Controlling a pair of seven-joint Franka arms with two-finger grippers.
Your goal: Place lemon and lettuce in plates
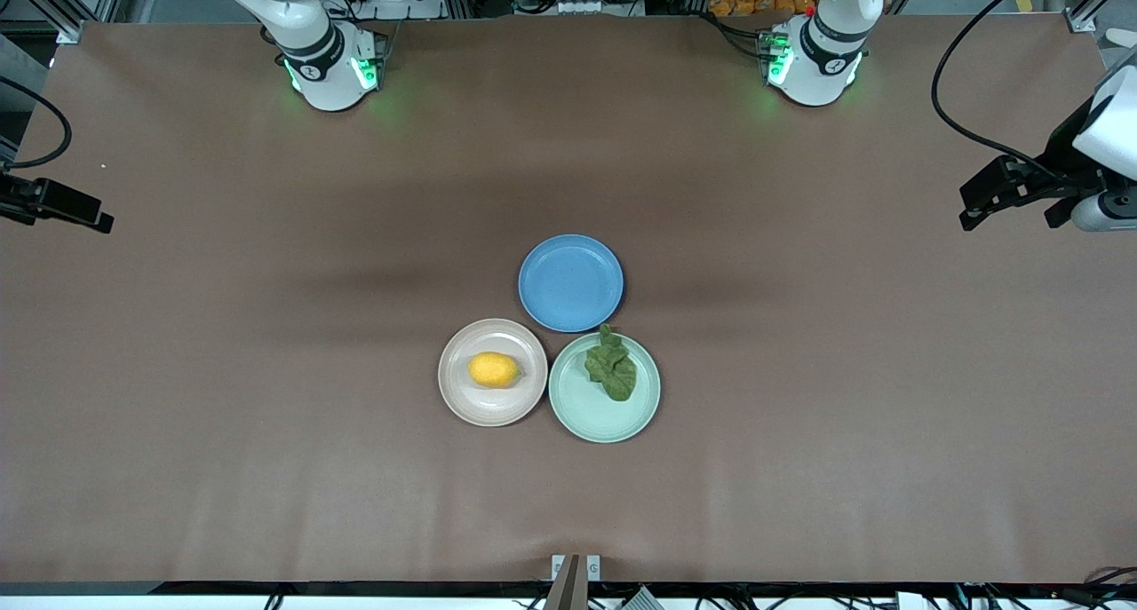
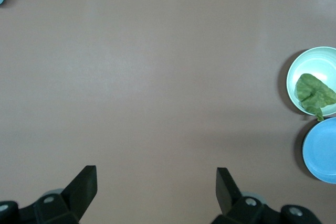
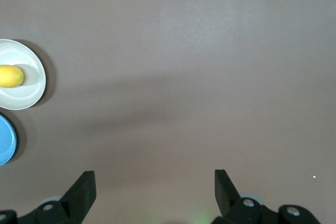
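The yellow lemon lies on the pale pinkish-beige plate; both also show in the right wrist view, the lemon on the plate. The dark green lettuce lies on the mint green plate, its tip reaching over the rim toward the blue plate; the left wrist view shows the lettuce and the plate too. My left gripper is open and empty, held up at the left arm's end of the table. My right gripper is open and empty at the right arm's end.
An empty blue plate sits just farther from the front camera than the two filled plates, touching the mint one. Brown table surface lies bare around the plates. Both arms wait far from the plates.
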